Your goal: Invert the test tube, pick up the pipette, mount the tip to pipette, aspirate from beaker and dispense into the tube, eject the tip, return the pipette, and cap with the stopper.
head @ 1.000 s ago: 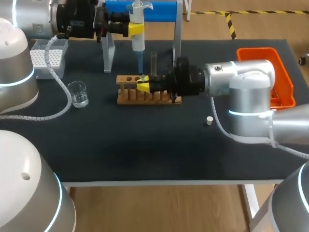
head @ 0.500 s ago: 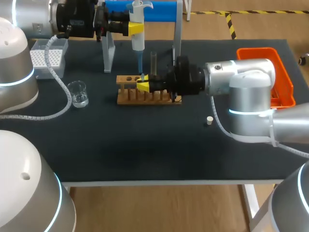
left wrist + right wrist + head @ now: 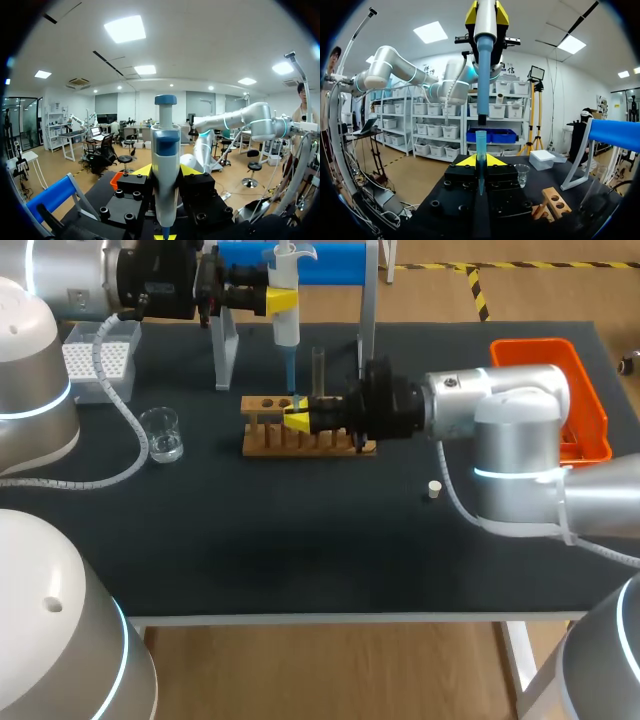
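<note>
pipette held over the blue tip

the left claw point(image 3: 281, 300) is clamped on the pipette point(image 3: 285, 325) and holds it upright above the wooden rack point(image 3: 270, 440). the right claw point(image 3: 297, 418) is clamped on a blue tip point(image 3: 480, 155), which stands straight up. the pipette's thin end hangs just above the tip's open top, with a small gap between them.

the test tube point(image 3: 318, 368) stands upright in the rack, just beside the right claw. i cannot tell what is in it. the beaker point(image 3: 161, 433) sits on the tabletop point(image 3: 300, 540), well apart from the rack, with a little clear liquid at the bottom. a white tip box point(image 3: 92, 362) is behind the beaker. the small stopper point(image 3: 434, 489) lies alone on the tabletop near the right arm. an orange bin point(image 3: 590, 430) sits at the far right.
</note>
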Action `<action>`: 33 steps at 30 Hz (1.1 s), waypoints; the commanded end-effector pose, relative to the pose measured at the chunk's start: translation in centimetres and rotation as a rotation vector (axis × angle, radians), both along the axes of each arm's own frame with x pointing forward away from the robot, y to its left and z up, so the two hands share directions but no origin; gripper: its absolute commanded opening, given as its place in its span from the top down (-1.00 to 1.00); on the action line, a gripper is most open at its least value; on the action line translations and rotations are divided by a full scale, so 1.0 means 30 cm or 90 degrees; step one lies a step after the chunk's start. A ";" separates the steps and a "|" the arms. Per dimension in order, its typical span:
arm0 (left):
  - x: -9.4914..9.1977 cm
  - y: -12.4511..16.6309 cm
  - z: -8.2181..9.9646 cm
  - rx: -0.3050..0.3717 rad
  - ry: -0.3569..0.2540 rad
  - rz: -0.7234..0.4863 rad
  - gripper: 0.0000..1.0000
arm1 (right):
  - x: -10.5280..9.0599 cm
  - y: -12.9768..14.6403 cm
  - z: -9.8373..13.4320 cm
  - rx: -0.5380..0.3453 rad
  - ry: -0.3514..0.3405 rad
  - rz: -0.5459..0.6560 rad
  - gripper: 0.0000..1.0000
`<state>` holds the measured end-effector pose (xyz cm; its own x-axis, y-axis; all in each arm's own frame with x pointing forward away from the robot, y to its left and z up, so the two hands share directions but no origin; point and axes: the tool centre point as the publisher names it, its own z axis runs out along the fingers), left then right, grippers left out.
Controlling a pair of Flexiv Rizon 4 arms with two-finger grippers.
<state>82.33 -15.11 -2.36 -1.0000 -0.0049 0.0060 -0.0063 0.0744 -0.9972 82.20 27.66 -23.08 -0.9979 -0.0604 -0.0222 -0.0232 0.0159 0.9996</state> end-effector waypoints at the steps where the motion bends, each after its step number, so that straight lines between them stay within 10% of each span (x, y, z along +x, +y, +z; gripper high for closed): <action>1: -0.002 0.000 -0.001 -0.002 -0.001 0.001 1.00 | 0.005 0.008 -0.011 0.002 0.001 0.000 1.00; 33: -0.002 0.000 -0.001 -0.002 -0.001 0.001 1.00 | -0.002 0.011 0.037 0.010 -0.010 -0.002 1.00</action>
